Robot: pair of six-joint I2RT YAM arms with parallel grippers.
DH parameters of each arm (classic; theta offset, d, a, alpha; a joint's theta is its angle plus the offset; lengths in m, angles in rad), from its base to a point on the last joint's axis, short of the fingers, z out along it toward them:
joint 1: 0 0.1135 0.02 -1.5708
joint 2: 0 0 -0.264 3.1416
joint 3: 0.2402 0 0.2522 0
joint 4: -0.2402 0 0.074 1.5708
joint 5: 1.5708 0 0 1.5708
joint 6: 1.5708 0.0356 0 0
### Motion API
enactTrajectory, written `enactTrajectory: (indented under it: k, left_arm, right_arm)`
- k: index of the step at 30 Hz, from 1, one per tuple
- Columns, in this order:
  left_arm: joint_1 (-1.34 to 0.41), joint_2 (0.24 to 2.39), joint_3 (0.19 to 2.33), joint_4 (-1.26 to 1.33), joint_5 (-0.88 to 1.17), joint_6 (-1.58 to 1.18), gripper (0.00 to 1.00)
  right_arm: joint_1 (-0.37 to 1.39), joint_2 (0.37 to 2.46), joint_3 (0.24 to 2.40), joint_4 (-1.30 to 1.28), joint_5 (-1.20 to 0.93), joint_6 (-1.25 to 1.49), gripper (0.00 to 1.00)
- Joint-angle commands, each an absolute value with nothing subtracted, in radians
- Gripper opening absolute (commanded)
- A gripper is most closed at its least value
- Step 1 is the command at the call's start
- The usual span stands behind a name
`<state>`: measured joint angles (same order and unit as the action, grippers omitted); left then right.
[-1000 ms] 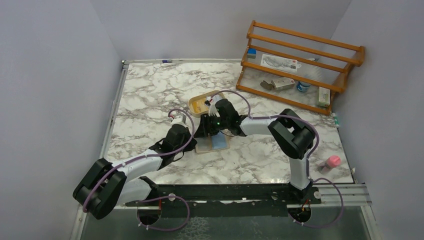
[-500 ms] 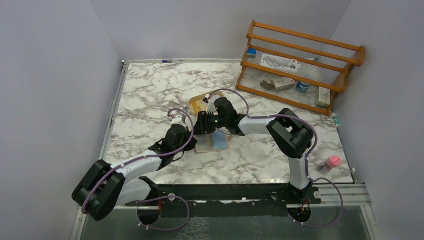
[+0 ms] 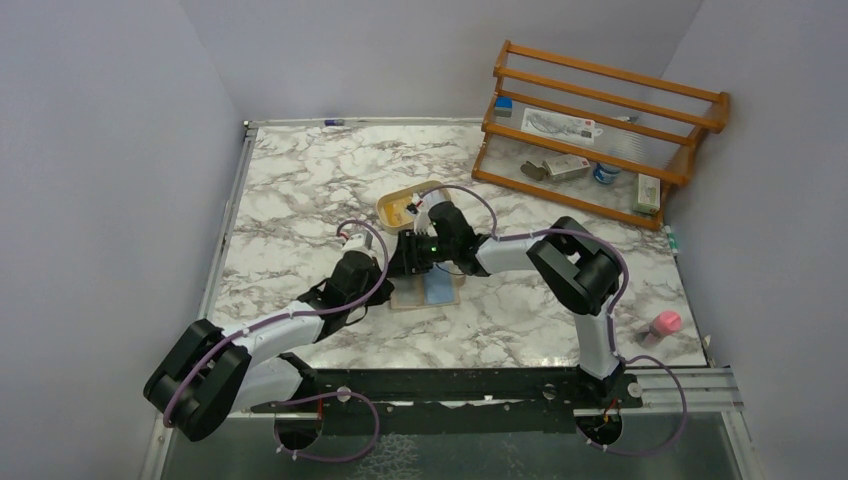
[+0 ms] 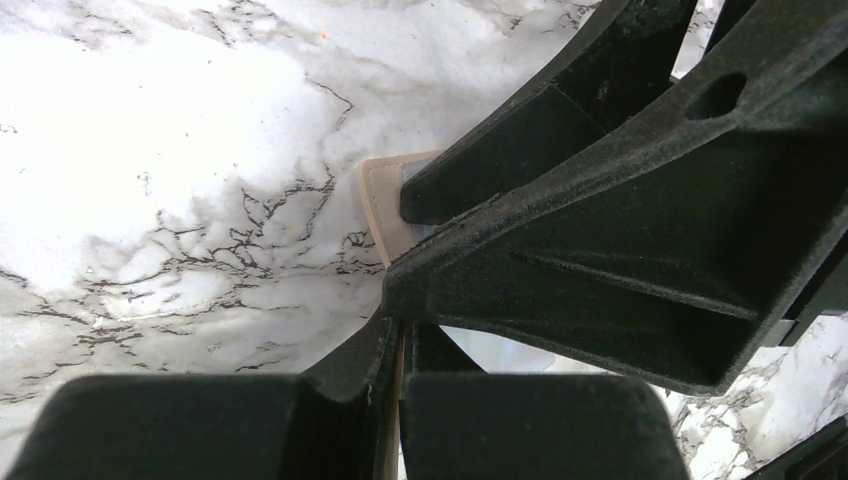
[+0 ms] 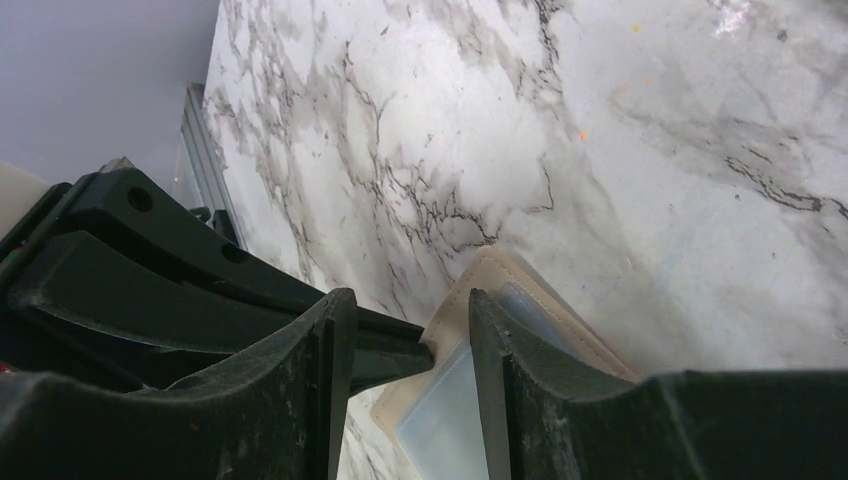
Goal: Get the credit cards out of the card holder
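Two grippers meet over the card holder [image 3: 405, 297], which lies open mid-way across the marble table [image 3: 300, 200].
The left gripper [image 4: 400, 400] is closed, with a thin tan edge of the holder pinched between its fingers. The right gripper [image 5: 412, 330] has its jaws apart at the holder's corner. A light blue credit card [image 5: 440, 420] lies in the holder.

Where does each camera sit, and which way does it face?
Top external: above and behind the bases, looking down on the marble table, wooden rack and both whole arms.
Left wrist: on the left arm, looking down past the left gripper, shut on the card holder; the right gripper crosses the view.
Right wrist: low, looking along the right gripper's open fingers onto a credit card.
Shared: both wrist views show the card holder and the opposite gripper.
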<state>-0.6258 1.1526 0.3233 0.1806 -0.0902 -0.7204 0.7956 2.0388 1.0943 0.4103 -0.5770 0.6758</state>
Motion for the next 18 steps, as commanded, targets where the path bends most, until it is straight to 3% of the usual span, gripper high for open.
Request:
enactTrajectory:
  k: [1,18]
  left_arm:
    - [-0.627,1.122,0.325,0.195,-0.121,-0.712,0.00]
    - [-0.626,1.123,0.330,0.185,-0.130,-0.708,0.00]
  right_arm:
    - [0.807,2.019,1.059,0.355,-0.561,0.620,0.50]
    - [0.806,1.893,0.952,0.282,-0.493,0.550,0.50]
